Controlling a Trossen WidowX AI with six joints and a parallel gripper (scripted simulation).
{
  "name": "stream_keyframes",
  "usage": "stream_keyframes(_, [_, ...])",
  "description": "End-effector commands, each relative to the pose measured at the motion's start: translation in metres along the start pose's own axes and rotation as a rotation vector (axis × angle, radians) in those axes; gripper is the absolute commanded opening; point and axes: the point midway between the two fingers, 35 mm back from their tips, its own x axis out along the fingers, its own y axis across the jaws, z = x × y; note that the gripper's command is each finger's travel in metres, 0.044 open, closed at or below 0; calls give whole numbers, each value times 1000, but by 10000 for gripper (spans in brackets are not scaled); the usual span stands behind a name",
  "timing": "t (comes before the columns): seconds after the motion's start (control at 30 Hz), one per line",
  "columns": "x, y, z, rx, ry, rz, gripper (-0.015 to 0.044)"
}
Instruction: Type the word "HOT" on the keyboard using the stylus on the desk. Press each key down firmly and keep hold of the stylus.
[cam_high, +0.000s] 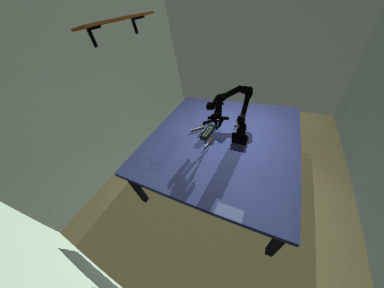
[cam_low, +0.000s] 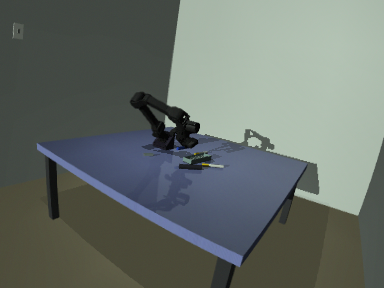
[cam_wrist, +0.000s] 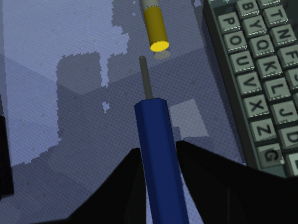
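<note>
My gripper (cam_high: 218, 125) (cam_wrist: 158, 152) is shut on the stylus (cam_wrist: 161, 165), a blue hexagonal barrel with a thin grey tip. Some blue of the stylus (cam_low: 180, 148) shows below the gripper in the exterior view. In the wrist view the stylus points up the picture, its tip beside the yellow end of a marker and left of the keyboard. The keyboard (cam_high: 207, 132) (cam_low: 197, 159) (cam_wrist: 232, 92) is a small dark green block with pale lettered keys. P, O, U, V, X, Z and G run down its near column. H is not in view. The tip is not over any key in the wrist view.
A yellow and white marker (cam_wrist: 156, 25) lies beside the keyboard. Another view shows a yellow and white stick (cam_low: 215, 165) and a black bar (cam_low: 190, 166) in front of the keyboard. A black object (cam_wrist: 5, 160) is at the wrist view's left edge. A wall shelf (cam_high: 112, 21) hangs beyond the table (cam_high: 270, 200).
</note>
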Motion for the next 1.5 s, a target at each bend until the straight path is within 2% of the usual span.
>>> stream_keyframes(0.0, [-7,-7,1,170,-35,0,0])
stream_keyframes(0.73, [-31,-31,1,1021,-166,87,0])
stream_keyframes(1.47, [-58,-56,-5,1857,-252,278,0])
